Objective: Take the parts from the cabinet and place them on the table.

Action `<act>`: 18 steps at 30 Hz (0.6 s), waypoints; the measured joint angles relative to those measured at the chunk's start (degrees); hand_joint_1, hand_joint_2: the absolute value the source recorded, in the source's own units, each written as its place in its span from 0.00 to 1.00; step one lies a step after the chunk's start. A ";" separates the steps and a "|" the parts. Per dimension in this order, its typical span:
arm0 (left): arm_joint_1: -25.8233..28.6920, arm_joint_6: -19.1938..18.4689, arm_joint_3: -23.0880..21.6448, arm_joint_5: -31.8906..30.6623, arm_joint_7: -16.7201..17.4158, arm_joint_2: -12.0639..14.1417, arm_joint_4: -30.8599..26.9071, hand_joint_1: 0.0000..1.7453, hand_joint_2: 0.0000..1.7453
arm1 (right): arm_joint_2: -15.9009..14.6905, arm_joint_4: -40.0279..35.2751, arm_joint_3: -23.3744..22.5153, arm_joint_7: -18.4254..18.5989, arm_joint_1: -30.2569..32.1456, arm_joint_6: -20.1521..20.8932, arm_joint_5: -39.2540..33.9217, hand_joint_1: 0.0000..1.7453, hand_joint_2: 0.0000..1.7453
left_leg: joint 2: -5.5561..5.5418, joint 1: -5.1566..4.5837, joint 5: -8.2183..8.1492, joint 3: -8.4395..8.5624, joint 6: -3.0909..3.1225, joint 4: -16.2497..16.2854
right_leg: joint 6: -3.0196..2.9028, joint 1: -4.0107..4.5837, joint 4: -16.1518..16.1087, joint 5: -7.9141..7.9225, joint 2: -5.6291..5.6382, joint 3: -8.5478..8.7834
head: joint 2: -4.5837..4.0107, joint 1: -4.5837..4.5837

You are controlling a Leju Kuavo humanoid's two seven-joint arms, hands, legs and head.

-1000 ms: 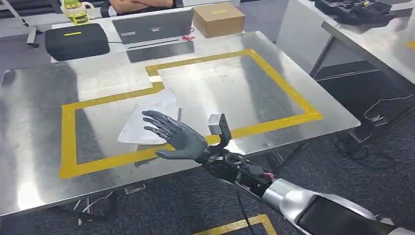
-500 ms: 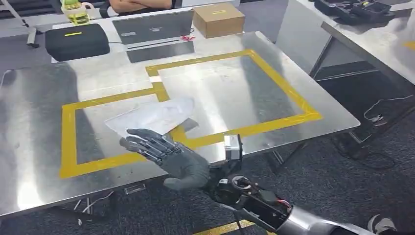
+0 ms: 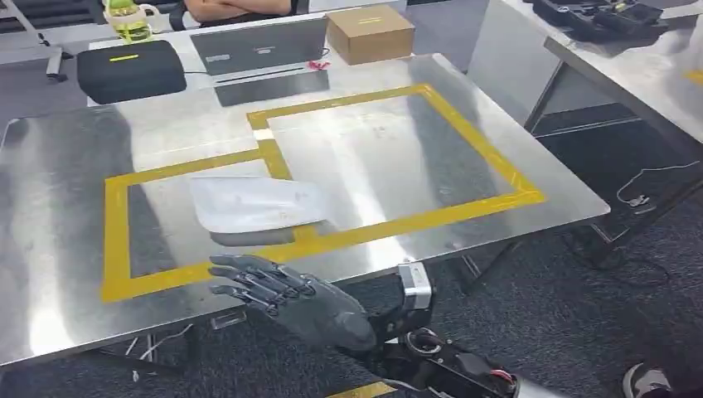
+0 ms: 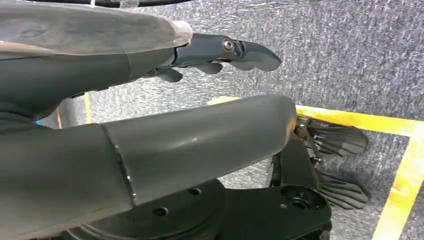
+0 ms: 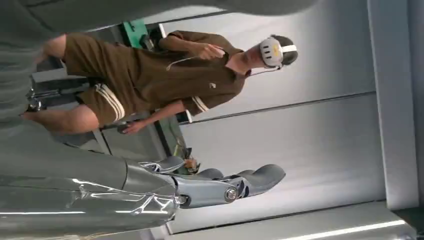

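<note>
So we've got a white, curved part resting on the shiny steel table (image 3: 75,157), inside the left-hand box marked out in yellow tape (image 3: 116,240), with its right end reaching the tape strip that splits the two boxes. Nothing is touching it.

Our right hand (image 3: 290,297) hovers over the near edge of the table, just this side of the part and apart from it, fingers (image 3: 249,278) spread and pointing left, holding nothing. In the right wrist view the hand (image 5: 215,185) looks the same, fingers loosely apart with nothing between them, and a person in a brown outfit wearing a white headset (image 5: 272,50) stands beyond it.

The left hand (image 4: 150,130) hangs low over grey carpet with a yellow floor line on it. Its thumb and one dark finger show, and they look apart with nothing in them, but we honestly can't tell for sure from that close-up.

Our read: this looks like the tail end of a placing step, with the part set down and the hand free of it. If more parts are waiting in the cabinet, the next move calls for bringing the right arm clear of the table edge without clipping the part, then turning toward the cabinet, which isn't in front of us here. Laptop (image 3: 257,46), cardboard box (image 3: 370,33) and black case (image 3: 128,70) sit at the far end, well out of the way.
</note>
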 joint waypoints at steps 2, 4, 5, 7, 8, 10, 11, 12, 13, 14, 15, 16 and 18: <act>0.00 0.00 0.00 0.00 0.00 0.00 0.00 0.00 0.00 | -0.20 -0.52 0.20 0.00 0.12 -0.04 0.04 0.00 1.00 | 0.00 0.00 0.00 0.00 0.00 0.00 | 0.00 0.00 0.00 0.00 0.00 0.01 | 0.00 -0.02; 0.00 0.00 0.02 0.02 0.00 0.00 0.00 0.00 0.00 | -0.33 -0.85 0.44 0.09 0.14 -0.04 0.50 0.00 1.00 | 0.00 0.00 0.00 0.00 0.00 0.00 | 0.00 0.00 0.00 0.00 0.00 0.01 | 0.00 -0.02; 0.00 -0.02 0.02 0.02 0.00 -0.02 0.00 0.00 0.00 | -0.39 -0.94 0.61 0.11 0.14 0.04 0.83 0.00 0.00 | 0.00 0.00 0.00 0.00 0.00 0.00 | 0.00 0.00 0.00 0.00 0.00 0.01 | 0.00 -0.02; 0.00 -0.13 0.02 -0.15 0.00 -0.02 0.00 0.00 0.00 | -0.48 -1.03 0.96 0.15 0.17 -0.02 1.40 0.00 0.00 | 0.00 0.00 0.00 0.02 0.00 0.00 | 0.00 0.00 0.00 0.00 0.00 0.00 | 0.00 -0.02; 0.00 -0.22 0.02 -0.53 0.00 0.02 0.00 0.00 0.00 | -0.52 -1.03 1.12 0.13 0.22 -0.29 1.46 0.00 0.00 | -0.01 -0.09 -0.07 -0.02 0.13 0.14 | 0.12 -0.11 -0.10 0.07 -0.01 0.03 | 0.00 0.00; 0.00 -0.44 0.00 -0.98 0.00 0.02 0.00 0.00 0.00 | -0.77 -1.03 1.46 -0.07 0.27 -0.54 1.64 0.00 0.00 | -0.01 -0.12 -0.09 -0.05 0.19 0.16 | 0.17 -0.16 -0.10 0.09 0.00 0.04 | 0.00 -0.15; 0.00 -0.46 0.00 -1.05 0.00 0.02 0.00 0.00 0.00 | -0.85 -1.05 1.57 -0.15 0.29 -0.59 1.64 0.00 0.00 | 0.00 -0.15 -0.12 -0.08 0.26 0.21 | 0.24 -0.19 -0.10 0.11 0.00 0.04 | 0.00 -0.17; -0.01 -0.50 0.00 -1.18 0.00 0.04 0.00 0.00 0.00 | -0.96 -1.05 1.71 -0.20 0.30 -0.63 1.57 0.00 0.00 | 0.00 -0.18 -0.15 -0.11 0.35 0.28 | 0.29 -0.22 -0.10 0.13 0.00 0.03 | 0.00 -0.20; -0.01 -0.52 0.00 -1.27 0.00 0.04 0.00 0.00 0.00 | -1.07 -1.05 1.81 -0.20 0.35 -0.70 1.38 0.00 0.00 | 0.00 -0.20 -0.19 -0.15 0.45 0.35 | 0.36 -0.24 -0.10 0.15 0.00 0.04 | 0.00 -0.24; -0.01 -0.52 0.00 -1.38 0.00 0.09 0.00 0.00 0.00 | -1.16 -1.05 1.86 -0.20 0.43 -0.77 1.22 0.00 0.00 | 0.00 -0.26 -0.18 -0.21 0.56 0.45 | 0.47 -0.30 -0.10 0.17 -0.01 0.04 | 0.00 -0.22; -0.03 -0.52 0.00 -1.42 0.06 0.13 0.00 0.00 0.00 | -1.22 -1.05 1.88 -0.20 0.45 -0.79 1.05 0.00 0.00 | 0.01 -0.37 -0.15 -0.23 0.71 0.50 | 0.64 -0.39 -0.14 0.26 0.01 0.01 | 0.00 -0.20; -0.04 -0.52 0.00 -1.42 0.20 0.15 0.00 0.00 0.00 | -1.29 -1.05 1.90 -0.20 0.45 -0.79 0.94 0.00 0.00 | 0.04 -0.48 -0.08 -0.21 0.84 0.48 | 0.82 -0.49 -0.31 0.38 0.09 0.03 | 0.00 -0.24; -0.14 -0.50 0.00 -1.33 0.42 0.00 -0.02 0.00 0.00 | -1.38 -1.46 1.92 -0.26 0.47 -0.68 0.48 0.00 0.00 | 0.63 0.59 0.81 0.33 1.66 -1.00 | 1.27 -0.18 -0.38 0.26 0.32 -0.24 | 0.00 -0.39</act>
